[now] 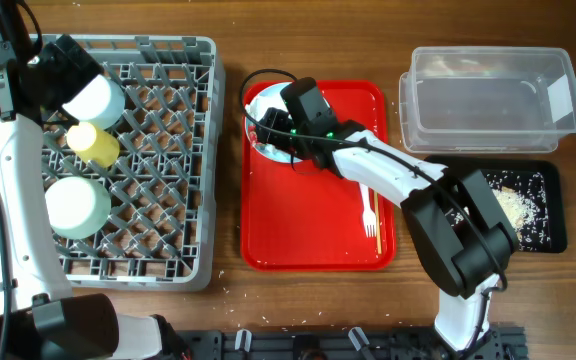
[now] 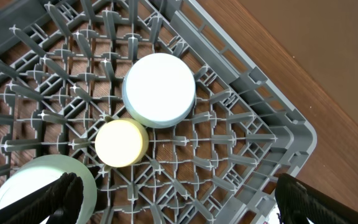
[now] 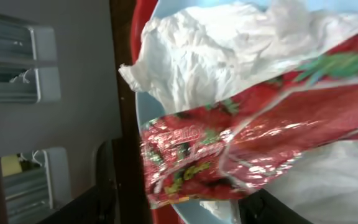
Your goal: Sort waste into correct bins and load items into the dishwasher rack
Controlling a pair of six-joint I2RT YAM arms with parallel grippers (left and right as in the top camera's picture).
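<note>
The right gripper (image 3: 185, 205) at the plate (image 1: 260, 102) — wrapper (image 3: 229, 149) between its jaws
The wrapper and napkin (image 3: 229, 50) lie on the plate, far-left on the red tray (image 1: 308, 230); that claw is not yet clenched. The left gripper (image 2: 179, 199) hangs released over the rack (image 2: 253, 124).

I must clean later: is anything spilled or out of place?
Yes. A few white crumbs lie on the bare table behind the dishwasher rack, far from the black tray that holds the rice scraps.
</note>
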